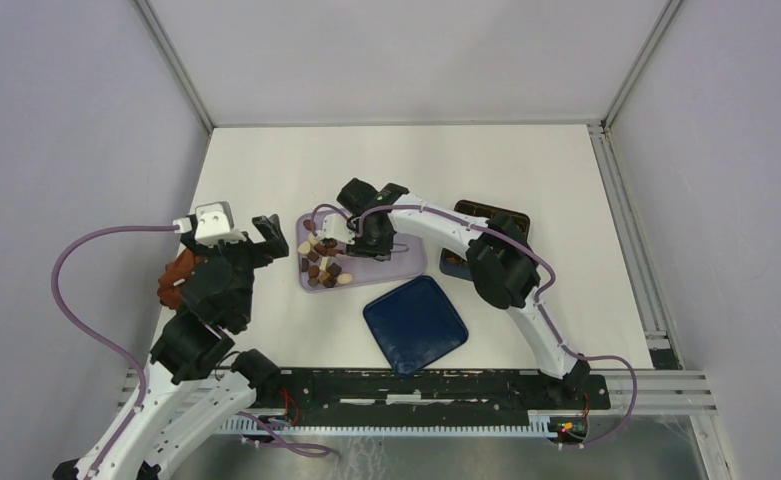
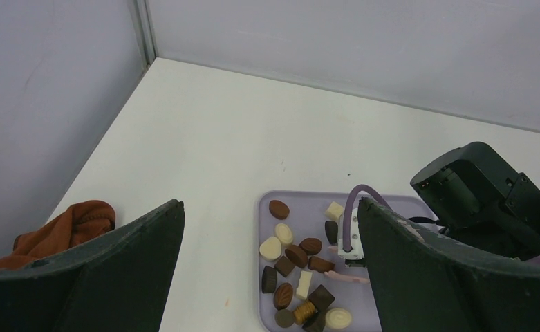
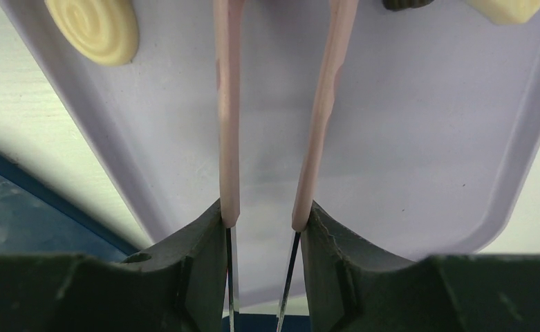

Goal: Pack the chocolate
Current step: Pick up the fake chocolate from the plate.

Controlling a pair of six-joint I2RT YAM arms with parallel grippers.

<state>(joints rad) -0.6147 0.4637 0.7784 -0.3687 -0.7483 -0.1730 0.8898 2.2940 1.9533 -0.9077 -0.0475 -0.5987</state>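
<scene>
The chocolate point(image 1: 321, 265) lies as several dark, mid-brown and cream pieces at the left end of a lilac tray point(image 1: 406, 262). My right gripper point(image 1: 351, 238) hangs over that tray, shut on the pink tongs point(image 3: 227, 138). The two tong arms stand apart, and their tips run out of the right wrist view. A cream swirl piece point(image 3: 92, 28) lies just left of them. My left gripper point(image 2: 270, 204) stands wide open and empty left of the tray, with the chocolate point(image 2: 298, 256) and the tongs point(image 2: 346, 278) showing between its fingers.
A reddish-brown cloth point(image 1: 176, 278) lies at the table's left edge by my left arm. A dark blue lid point(image 1: 414, 323) lies in front of the tray. A dark brown box point(image 1: 486, 215) sits to the tray's right, partly behind my right arm.
</scene>
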